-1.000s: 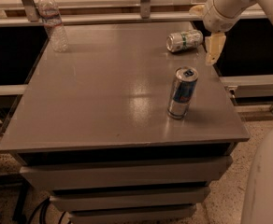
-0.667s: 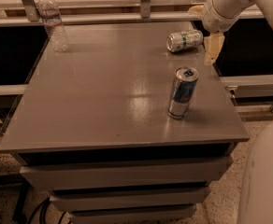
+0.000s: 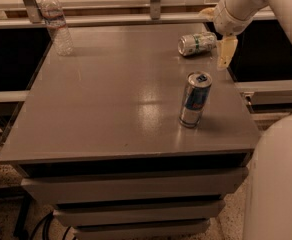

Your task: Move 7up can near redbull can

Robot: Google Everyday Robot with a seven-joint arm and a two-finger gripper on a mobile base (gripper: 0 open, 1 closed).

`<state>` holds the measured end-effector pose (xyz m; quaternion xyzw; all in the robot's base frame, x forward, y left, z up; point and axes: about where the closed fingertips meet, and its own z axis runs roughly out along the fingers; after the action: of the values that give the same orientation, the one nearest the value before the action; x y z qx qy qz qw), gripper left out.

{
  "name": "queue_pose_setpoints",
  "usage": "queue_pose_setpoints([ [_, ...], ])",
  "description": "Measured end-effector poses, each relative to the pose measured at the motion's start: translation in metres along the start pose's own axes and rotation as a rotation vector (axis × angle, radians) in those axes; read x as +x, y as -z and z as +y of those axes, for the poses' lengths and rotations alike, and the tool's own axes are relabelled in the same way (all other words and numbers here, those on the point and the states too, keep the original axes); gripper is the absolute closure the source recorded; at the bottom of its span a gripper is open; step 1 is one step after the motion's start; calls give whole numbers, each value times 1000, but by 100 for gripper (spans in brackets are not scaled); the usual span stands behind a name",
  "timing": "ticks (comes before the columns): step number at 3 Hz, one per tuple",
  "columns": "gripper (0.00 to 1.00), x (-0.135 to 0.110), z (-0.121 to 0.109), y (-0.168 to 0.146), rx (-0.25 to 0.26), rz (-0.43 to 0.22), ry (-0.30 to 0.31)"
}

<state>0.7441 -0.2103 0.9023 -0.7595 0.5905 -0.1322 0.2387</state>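
The 7up can [image 3: 196,43], silver with a green and white label, lies on its side near the far right corner of the grey table [image 3: 111,99]. The redbull can [image 3: 195,99], tall, slim, blue and silver, stands upright near the table's right edge, in front of the 7up can. My gripper [image 3: 216,32] hangs from the white arm at the top right, at the right end of the 7up can. Its fingers are spread, with one pale finger [image 3: 226,51] just right of the can and the other behind it. It holds nothing.
A clear plastic water bottle [image 3: 56,23] stands at the far left corner of the table. A rail [image 3: 111,19] runs behind the table. The robot's white body [image 3: 278,184] fills the lower right, next to the table's right edge.
The gripper has edged very slightly left toward the 7up can. Both cans stay where they were.
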Motion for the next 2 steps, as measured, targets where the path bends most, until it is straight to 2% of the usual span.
queue_pose_setpoints([
  [1,0,0,0,-5,-13,-10,2],
  [2,0,-1,-2,-8,-2,-33,-6],
])
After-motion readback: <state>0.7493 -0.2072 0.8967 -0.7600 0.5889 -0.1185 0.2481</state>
